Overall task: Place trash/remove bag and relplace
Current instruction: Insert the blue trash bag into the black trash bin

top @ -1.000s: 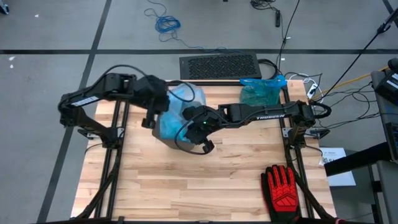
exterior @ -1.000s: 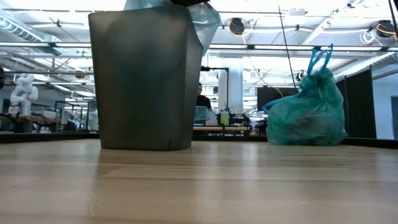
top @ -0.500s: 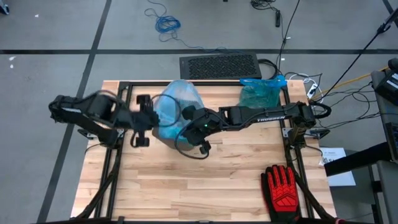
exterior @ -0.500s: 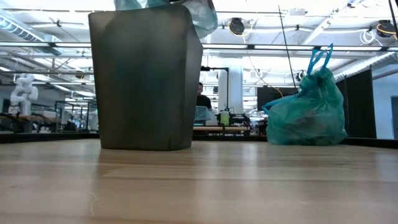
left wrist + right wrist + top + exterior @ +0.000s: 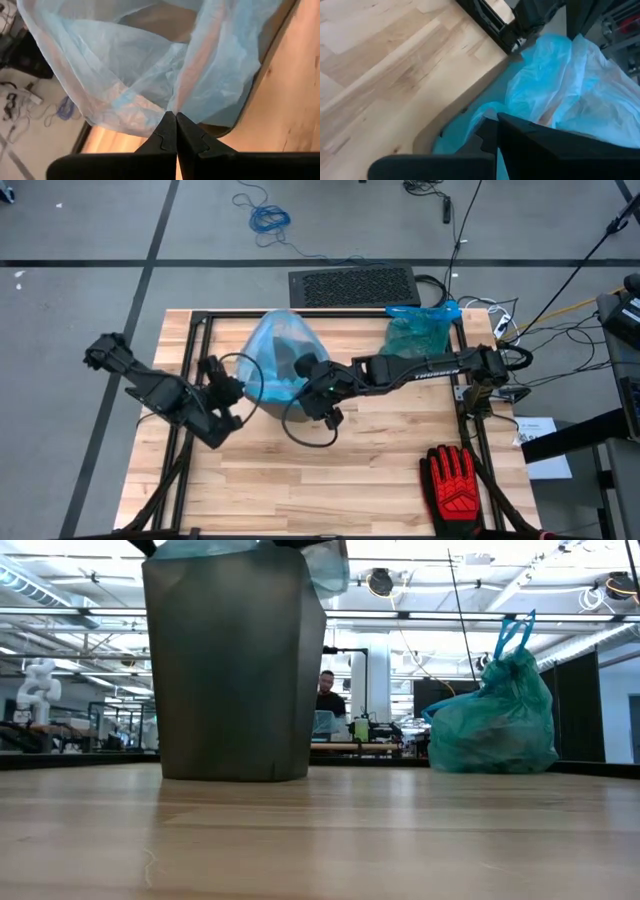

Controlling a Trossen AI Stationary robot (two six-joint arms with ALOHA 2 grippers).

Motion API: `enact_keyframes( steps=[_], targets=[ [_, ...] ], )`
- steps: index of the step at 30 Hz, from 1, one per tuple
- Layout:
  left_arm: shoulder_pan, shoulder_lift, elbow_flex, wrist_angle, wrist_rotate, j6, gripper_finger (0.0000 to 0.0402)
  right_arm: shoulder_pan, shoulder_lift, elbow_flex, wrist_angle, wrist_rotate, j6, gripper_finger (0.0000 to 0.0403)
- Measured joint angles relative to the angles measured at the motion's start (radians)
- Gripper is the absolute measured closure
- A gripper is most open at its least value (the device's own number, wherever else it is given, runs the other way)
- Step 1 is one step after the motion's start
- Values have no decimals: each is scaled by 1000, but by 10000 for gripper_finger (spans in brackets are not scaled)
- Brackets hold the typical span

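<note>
Lining the bin (image 5: 232,665) looks like the step in hand: a pale blue bag (image 5: 278,352) sits over its mouth near the back of the counter (image 5: 330,470), spread wide across the opening. The left hand (image 5: 176,131) is closed on a pinch of the bag's film on the side nearest it. The right hand (image 5: 318,394) sits at the opposite rim, closed, apparently nipping the film there, though the wrist view does not show the contact cleanly.

Such film is likely very light, limp and slick, so it should slip or tear if tugged hard. The hem is the best place to hold it, stretched down over the rim.

A tied green bag (image 5: 492,725), full, stands apart at the back right corner, near the counter's edge. A red glove (image 5: 456,482) lies at the front right. The front middle gives open room; the bin itself stands near the back edge.
</note>
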Motion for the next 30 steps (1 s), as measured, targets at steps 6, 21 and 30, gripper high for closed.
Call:
enact_keyframes(
  steps=[6,21,30],
  targets=[
    [-106,18,-38,-2,-64,-184,401,20,0,0,-25,0,-2,403],
    [-178,146,-94,-56,-141,-451,402,76,0,0,-44,109,-25,403],
    [-212,169,-88,-85,-171,-530,402,101,-1,0,-95,182,16,403]
  ],
)
